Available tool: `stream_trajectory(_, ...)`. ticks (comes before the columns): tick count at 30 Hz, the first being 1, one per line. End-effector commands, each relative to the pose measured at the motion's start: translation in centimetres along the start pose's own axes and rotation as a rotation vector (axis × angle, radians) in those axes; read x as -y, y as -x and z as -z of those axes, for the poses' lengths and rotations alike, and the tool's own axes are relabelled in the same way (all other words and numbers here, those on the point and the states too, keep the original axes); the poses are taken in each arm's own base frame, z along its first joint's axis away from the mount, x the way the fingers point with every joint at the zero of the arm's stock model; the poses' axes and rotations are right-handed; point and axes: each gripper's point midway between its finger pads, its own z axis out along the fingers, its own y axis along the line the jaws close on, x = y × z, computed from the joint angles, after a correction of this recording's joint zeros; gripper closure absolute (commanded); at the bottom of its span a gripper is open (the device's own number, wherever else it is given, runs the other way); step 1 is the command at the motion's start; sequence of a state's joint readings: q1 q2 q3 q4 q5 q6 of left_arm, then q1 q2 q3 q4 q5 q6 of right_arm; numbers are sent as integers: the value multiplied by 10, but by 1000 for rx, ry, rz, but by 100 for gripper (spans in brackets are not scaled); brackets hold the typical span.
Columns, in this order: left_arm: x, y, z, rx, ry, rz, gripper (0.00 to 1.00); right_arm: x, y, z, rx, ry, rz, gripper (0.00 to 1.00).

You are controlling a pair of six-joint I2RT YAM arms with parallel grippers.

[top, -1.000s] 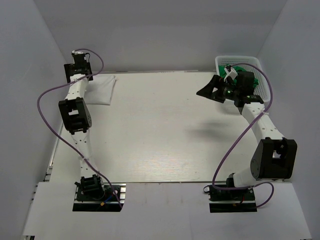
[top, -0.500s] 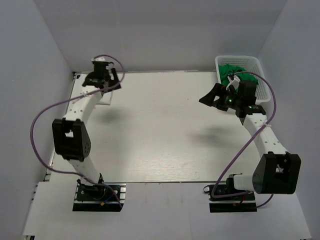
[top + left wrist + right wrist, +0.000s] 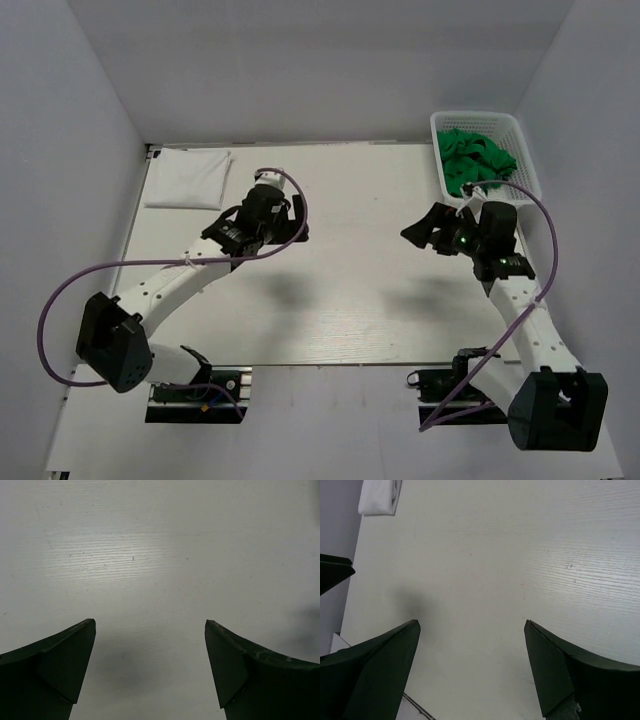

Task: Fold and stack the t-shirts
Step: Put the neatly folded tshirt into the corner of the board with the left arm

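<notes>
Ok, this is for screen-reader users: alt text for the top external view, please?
Two robot arms reach over a pale table, the left gripper and right gripper both open and empty. A folded white t-shirt lies at the far left corner; crumpled green t-shirts fill a white basket at the far right.

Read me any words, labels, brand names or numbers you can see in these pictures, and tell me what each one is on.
There is no text to read in any view. The white t-shirt, the green t-shirts and the basket show no print or label, and the left hand and right hand carry no readable marking.
</notes>
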State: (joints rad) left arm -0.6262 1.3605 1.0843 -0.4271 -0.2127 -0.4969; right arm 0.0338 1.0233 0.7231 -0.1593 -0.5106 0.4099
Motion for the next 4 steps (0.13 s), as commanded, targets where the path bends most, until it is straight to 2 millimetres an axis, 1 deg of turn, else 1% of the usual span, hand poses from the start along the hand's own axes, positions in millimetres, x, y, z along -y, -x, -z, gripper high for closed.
stream_trajectory(1,8,33,26,139,-20,43,0,-7,17,7,111,23,84,10)
stream_trajectory(2,8,33,26,139,-20,43,0,-9,17,7,119,36,96,10)
stream_trajectory(3,10,37,28,150,-25,35,0,-11,17,7,116,50,96,10)
stream_trajectory(4,6,29,21,117,-6,25,0,-13,16,7,112,60,97,10)
